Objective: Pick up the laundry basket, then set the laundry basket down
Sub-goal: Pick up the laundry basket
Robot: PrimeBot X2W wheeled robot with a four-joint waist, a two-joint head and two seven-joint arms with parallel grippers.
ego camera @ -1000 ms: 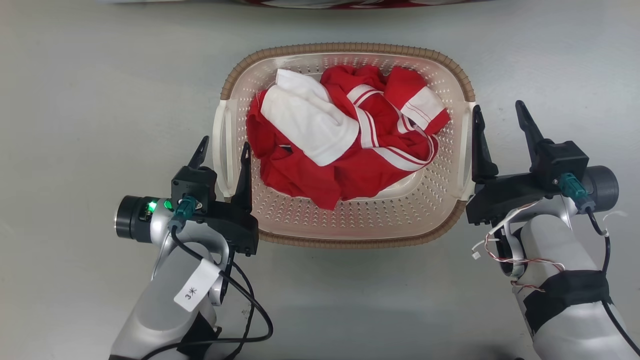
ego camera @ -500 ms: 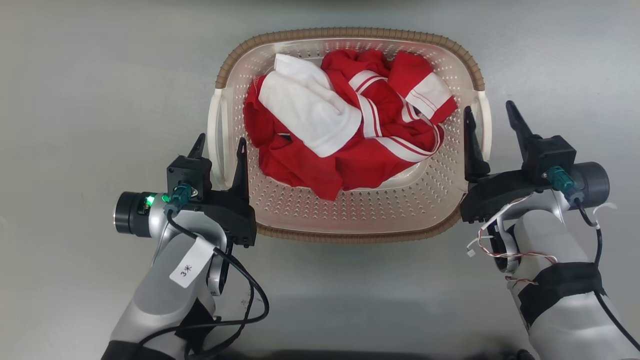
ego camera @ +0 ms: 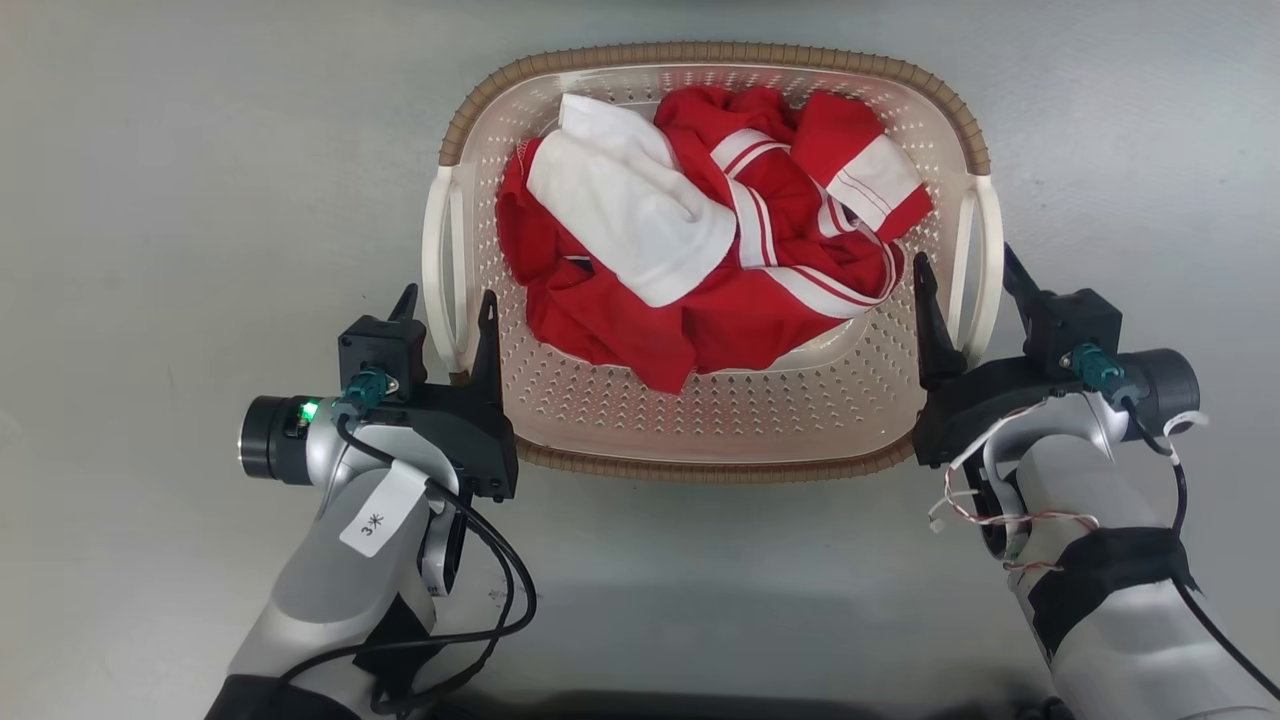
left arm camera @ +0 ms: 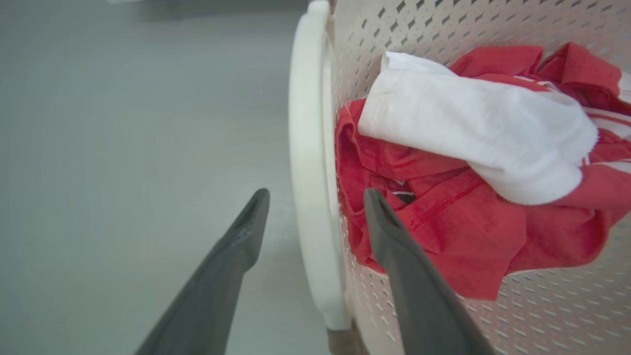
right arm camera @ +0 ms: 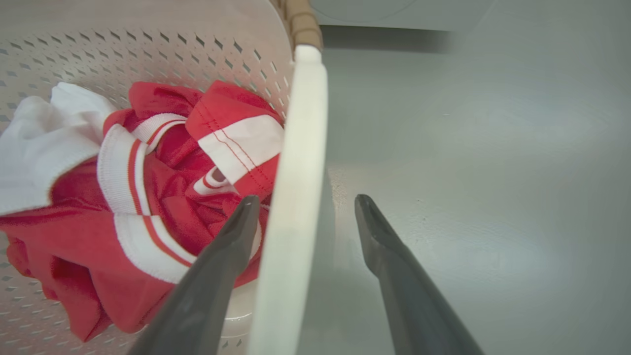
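Astride the laundry basket [ego camera: 720,440] handles [left arm camera: 308,172], both jaws gape, perhaps touching.

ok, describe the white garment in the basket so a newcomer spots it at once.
On the grey floor sits the laundry basket, cream with a brown rim. Atop its heap of red clothes, toward the robot's left, lies the white garment. It alone is plain white; the red pieces carry white only as bands.

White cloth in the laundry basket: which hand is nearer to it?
Left. The left hand straddles the left handle of the laundry basket, close beside the white cloth; the right hand straddles the right handle, beyond the red clothes.
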